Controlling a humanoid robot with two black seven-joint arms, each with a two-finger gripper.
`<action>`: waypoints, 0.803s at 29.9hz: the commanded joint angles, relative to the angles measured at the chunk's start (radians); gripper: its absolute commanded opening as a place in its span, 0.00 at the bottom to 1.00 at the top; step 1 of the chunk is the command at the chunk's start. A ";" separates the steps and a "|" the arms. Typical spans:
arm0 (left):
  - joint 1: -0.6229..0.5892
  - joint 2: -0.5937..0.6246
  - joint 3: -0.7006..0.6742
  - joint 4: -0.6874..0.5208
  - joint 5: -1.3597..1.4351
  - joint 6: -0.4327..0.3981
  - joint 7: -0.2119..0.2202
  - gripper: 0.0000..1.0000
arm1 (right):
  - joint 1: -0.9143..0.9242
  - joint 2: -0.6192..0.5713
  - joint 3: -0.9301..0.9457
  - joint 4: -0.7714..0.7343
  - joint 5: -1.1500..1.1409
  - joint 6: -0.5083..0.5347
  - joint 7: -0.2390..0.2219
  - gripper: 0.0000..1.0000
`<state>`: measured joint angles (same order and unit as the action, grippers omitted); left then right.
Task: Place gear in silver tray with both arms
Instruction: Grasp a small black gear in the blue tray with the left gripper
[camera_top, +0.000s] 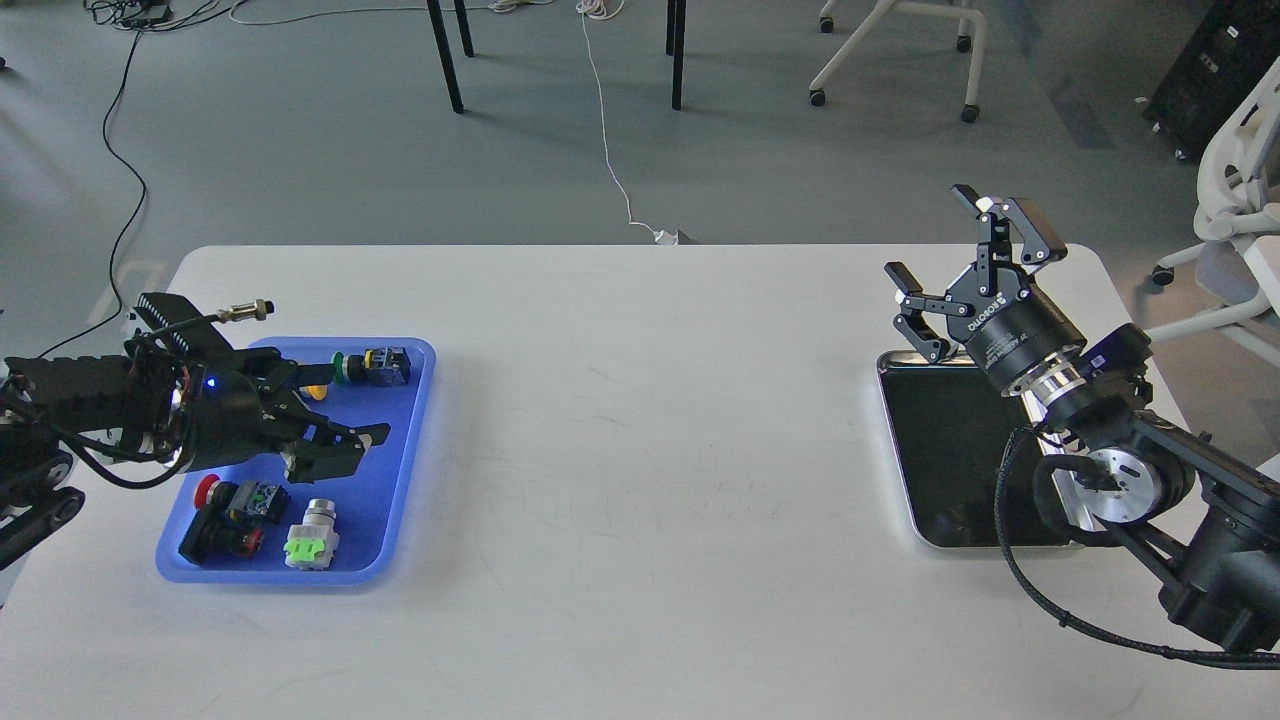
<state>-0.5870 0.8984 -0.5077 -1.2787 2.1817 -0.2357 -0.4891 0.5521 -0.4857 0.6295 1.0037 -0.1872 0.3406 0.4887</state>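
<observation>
The silver tray (945, 460) lies at the right of the white table, its dark bottom bare. My right gripper (965, 255) is open wide and empty, raised over the tray's far left corner. My left gripper (355, 402) is open and reaches low over the blue plastic tray (400, 500) at the left. A small yellow part (318, 390) shows between its fingers, mostly hidden. I cannot tell whether it is the gear; no gear shows plainly.
The blue tray holds a green-and-yellow push button (375, 367), a red button switch (225, 510) and a silver-and-green part (312, 535). A metal cylinder (245, 312) sticks out by my left arm. Chairs and table legs stand beyond the far edge.
</observation>
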 joint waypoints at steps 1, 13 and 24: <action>-0.065 -0.016 0.101 0.044 0.000 0.047 0.000 0.98 | 0.000 0.001 -0.001 0.000 -0.001 0.000 0.000 0.99; -0.134 -0.088 0.244 0.199 0.000 0.070 0.000 0.83 | 0.000 -0.002 0.002 0.000 0.000 -0.002 0.000 0.99; -0.134 -0.093 0.267 0.271 0.000 0.104 0.000 0.60 | 0.000 -0.002 0.002 0.000 -0.001 -0.002 0.000 0.99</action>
<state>-0.7216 0.8075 -0.2425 -1.0226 2.1818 -0.1412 -0.4887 0.5522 -0.4892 0.6321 1.0031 -0.1881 0.3394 0.4887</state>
